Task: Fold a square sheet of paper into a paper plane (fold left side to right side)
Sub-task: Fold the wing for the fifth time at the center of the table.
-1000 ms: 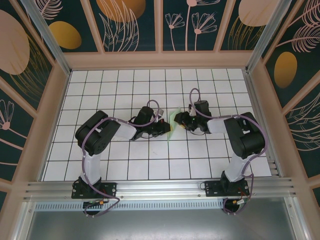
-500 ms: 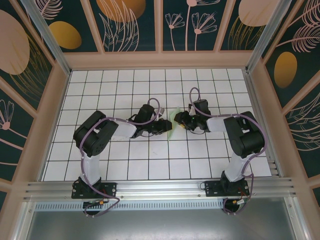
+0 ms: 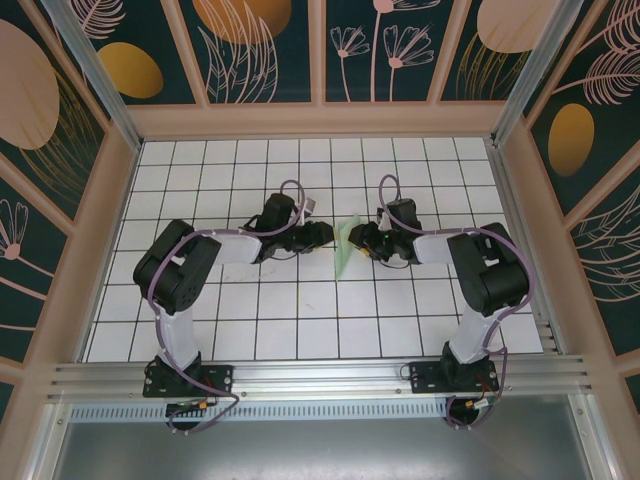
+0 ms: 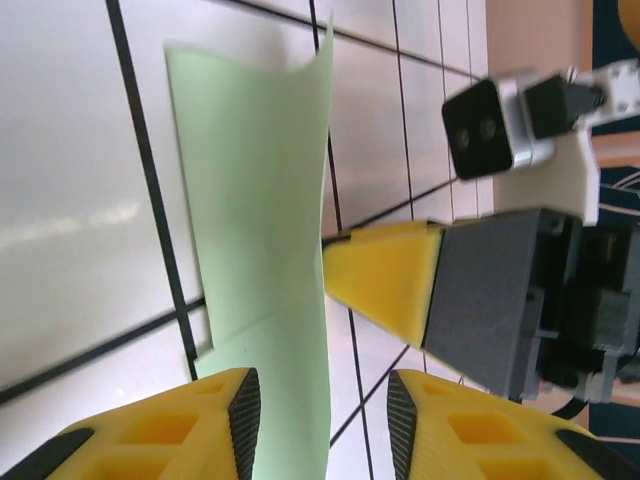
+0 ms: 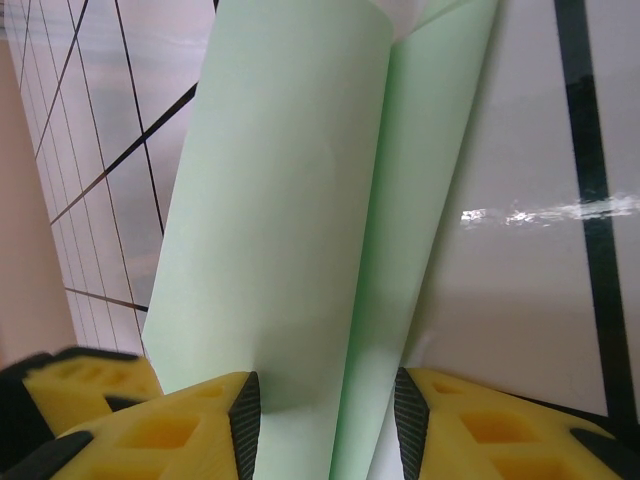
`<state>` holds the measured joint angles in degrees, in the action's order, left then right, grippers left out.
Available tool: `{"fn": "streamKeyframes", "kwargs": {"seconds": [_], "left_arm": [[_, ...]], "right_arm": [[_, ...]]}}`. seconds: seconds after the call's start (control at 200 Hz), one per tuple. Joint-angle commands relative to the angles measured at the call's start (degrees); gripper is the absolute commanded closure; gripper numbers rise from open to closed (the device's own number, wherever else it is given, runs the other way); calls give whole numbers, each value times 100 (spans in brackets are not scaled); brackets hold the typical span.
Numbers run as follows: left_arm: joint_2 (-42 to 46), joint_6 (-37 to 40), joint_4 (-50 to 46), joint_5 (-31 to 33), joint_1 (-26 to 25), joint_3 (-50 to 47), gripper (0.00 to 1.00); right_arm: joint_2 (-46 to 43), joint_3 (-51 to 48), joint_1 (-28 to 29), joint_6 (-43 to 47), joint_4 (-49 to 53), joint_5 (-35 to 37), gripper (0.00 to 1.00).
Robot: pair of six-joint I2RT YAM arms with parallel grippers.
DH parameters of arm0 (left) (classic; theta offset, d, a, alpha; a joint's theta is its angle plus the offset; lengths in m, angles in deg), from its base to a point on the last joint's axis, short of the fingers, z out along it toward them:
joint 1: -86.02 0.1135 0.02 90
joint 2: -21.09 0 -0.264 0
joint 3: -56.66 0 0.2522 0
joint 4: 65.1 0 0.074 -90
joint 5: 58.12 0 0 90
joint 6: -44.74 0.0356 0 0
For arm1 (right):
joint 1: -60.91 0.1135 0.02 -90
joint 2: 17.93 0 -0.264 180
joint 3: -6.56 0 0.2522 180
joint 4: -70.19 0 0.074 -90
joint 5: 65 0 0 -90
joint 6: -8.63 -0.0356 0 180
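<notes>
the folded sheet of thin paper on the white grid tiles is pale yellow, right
No, the colour is wrong: the folded sheet of thin paper on the white grid tiles is pale green, as the right wrist view shows.

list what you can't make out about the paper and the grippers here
Top view: the paper is a thin sliver, too small to read its folds.
Right wrist view: whether the right gripper pinches the paper; the bottom edge cuts off its fingers.
Left wrist view: the paper's near end, cut off by the bottom edge between the fingers of the left gripper.
</notes>
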<state>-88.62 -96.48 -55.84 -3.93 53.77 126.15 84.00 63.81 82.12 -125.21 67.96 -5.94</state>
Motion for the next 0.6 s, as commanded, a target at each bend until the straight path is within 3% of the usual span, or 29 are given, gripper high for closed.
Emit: {"fn": "streamKeyframes", "kwargs": {"seconds": [0.0,0.596], "left_arm": [[-155,296,-215,-210,11,445,59],[-805,326,-316,-408,9,852,61]], "right_arm": [[356,-2,54,138,359,378,56],[400,74,57,199,513,387,56]]}}
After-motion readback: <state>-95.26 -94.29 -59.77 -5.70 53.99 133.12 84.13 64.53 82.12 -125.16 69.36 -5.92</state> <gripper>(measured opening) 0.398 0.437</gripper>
